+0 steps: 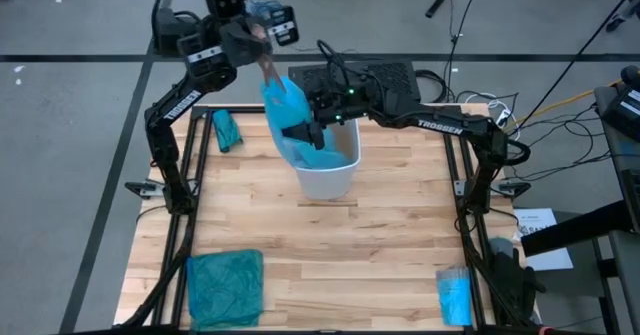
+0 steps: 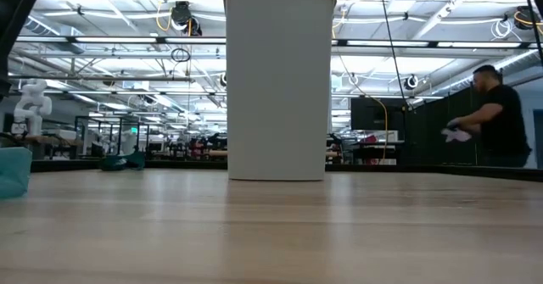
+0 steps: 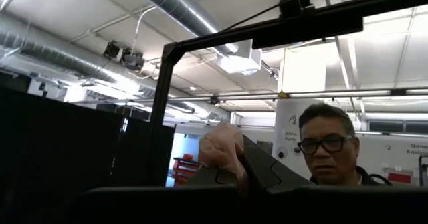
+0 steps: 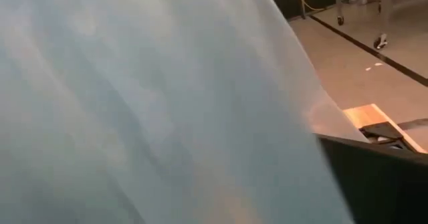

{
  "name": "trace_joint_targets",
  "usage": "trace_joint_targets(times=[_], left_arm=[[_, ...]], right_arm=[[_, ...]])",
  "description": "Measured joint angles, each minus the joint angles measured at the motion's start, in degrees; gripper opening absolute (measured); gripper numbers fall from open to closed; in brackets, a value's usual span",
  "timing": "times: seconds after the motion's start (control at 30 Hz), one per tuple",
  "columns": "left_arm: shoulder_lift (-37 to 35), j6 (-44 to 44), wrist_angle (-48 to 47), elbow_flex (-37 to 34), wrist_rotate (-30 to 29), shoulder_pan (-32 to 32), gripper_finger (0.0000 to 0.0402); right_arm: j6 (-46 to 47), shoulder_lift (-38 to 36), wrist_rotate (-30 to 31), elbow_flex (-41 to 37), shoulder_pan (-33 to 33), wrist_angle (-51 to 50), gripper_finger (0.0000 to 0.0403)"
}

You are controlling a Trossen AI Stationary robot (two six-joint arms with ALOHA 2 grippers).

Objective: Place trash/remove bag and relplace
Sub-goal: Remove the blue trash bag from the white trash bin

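A: How are the fingers set?
B: The left gripper [image 1: 268,60] is pinched on the bag [image 1: 290,110], lifted over the white bin [image 1: 330,175]; the right gripper [image 1: 312,130] is pressed into it, fingers hidden.
A: Handling?
B: Light, limp, slippery; best gathered at the neck.

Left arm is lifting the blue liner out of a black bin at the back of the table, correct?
Not quite: the bin is white, not black, as the high view shows. The left gripper does hold the blue liner up above it at the back of the table.
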Motion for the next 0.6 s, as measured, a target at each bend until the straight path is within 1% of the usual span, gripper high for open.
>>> trace_joint_targets(times=[0.2,0.37,0.47,0.6], left_arm=[[-0.5,-0.2,-0.2,0.0,0.8,0.8,0.0],[-0.6,-0.1,-0.2,0.0,1.2,1.4,0.0],[-0.5,-0.1,-0.4,0.0,1.4,2.0,0.0],[-0.4,-0.1,-0.5,0.0,1.6,3.2,0.0]], right_arm=[[1.1,-2.7,0.0,-0.1,-0.3,-0.1,0.0345],[-0.5,-6.2,-0.3,-0.1,0.0,0.3,0.0345],[-0.9,-7.7,-1.6,0.0,0.3,0.3,0.0345],[-0.8,-7.9,-3.3,0.0,1.1,0.7,0.0345]])
